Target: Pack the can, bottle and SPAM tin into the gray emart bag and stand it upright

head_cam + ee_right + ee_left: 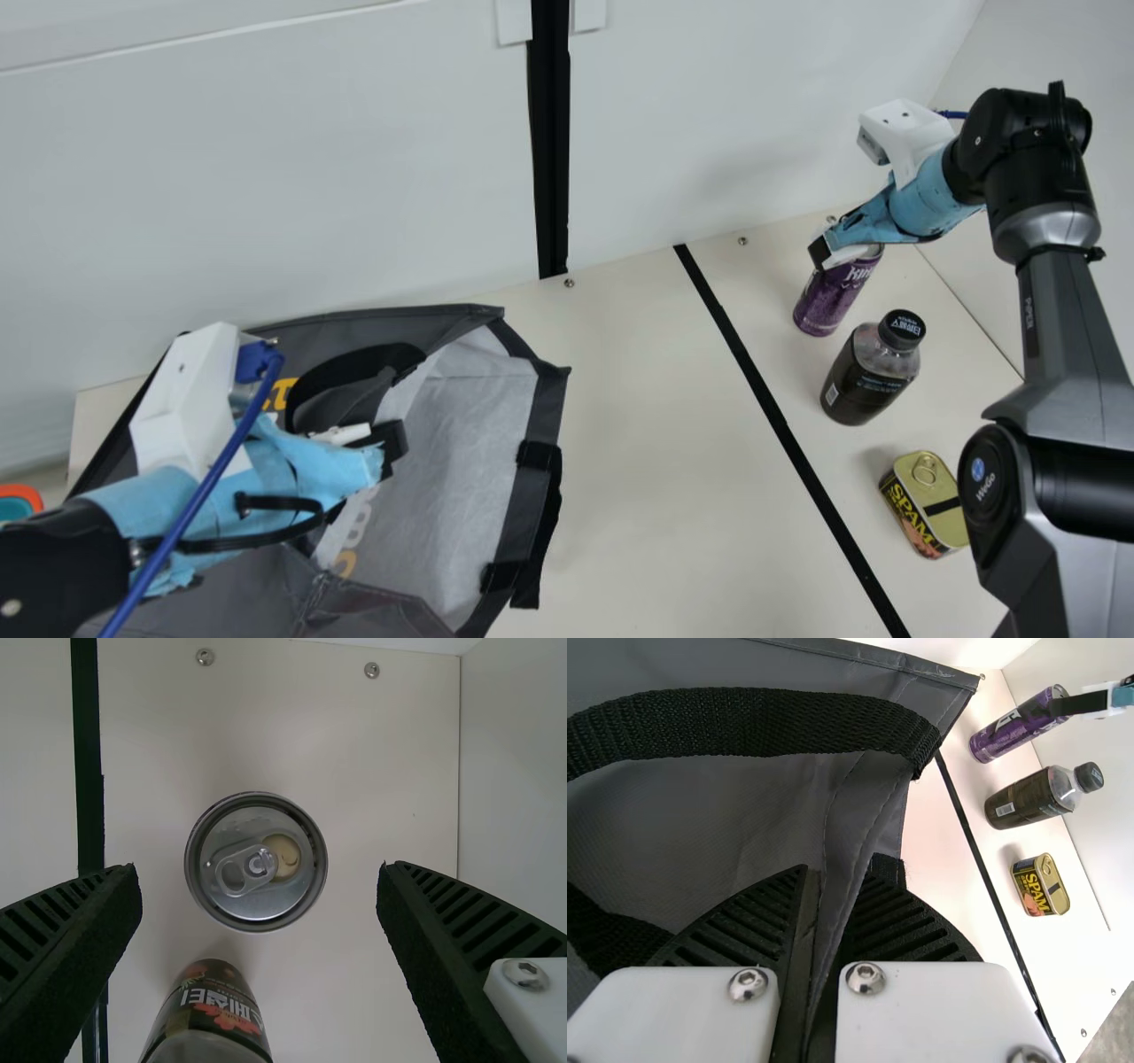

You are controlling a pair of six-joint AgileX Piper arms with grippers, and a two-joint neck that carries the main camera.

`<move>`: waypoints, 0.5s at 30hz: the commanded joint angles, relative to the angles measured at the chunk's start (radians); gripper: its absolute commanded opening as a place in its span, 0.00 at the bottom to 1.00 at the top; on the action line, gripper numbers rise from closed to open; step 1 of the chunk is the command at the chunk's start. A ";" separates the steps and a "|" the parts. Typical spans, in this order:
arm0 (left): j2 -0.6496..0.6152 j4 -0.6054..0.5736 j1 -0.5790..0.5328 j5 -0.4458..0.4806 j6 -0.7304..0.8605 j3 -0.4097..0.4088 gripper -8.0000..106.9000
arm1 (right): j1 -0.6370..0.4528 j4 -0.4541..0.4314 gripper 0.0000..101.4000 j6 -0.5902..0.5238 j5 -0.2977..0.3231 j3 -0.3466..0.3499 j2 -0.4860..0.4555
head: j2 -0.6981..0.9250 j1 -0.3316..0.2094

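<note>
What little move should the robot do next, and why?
Probably gently close the right fingers on the can: they are open, with the can between them. The left fingers are pinching the bag.

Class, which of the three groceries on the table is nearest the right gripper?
The purple can: its top lies between the right gripper's spread fingers, while the bottle and SPAM tin are farther off.
</note>
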 commanded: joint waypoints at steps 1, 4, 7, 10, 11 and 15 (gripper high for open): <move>0.000 0.000 0.000 0.000 0.000 0.000 0.00 | 0.000 0.001 0.94 -0.005 0.001 -0.010 0.016 | -0.002 -0.023; 0.000 0.000 0.000 0.000 0.000 0.000 0.00 | -0.001 0.004 0.94 -0.012 0.001 -0.025 0.039 | -0.002 -0.023; 0.000 0.000 0.000 0.000 0.000 0.000 0.00 | -0.001 0.009 0.94 -0.016 0.001 -0.036 0.059 | -0.002 -0.023; 0.000 0.000 0.000 0.000 0.000 0.000 0.00 | -0.003 0.014 0.94 -0.019 0.001 -0.042 0.076 | -0.002 -0.023; 0.000 0.000 0.000 0.000 0.000 0.000 0.00 | -0.003 0.016 0.94 -0.020 0.001 -0.043 0.081 | -0.002 -0.023; 0.000 0.000 0.000 0.000 0.000 0.000 0.00 | -0.005 0.023 0.74 -0.019 0.001 -0.040 0.096 | -0.002 -0.023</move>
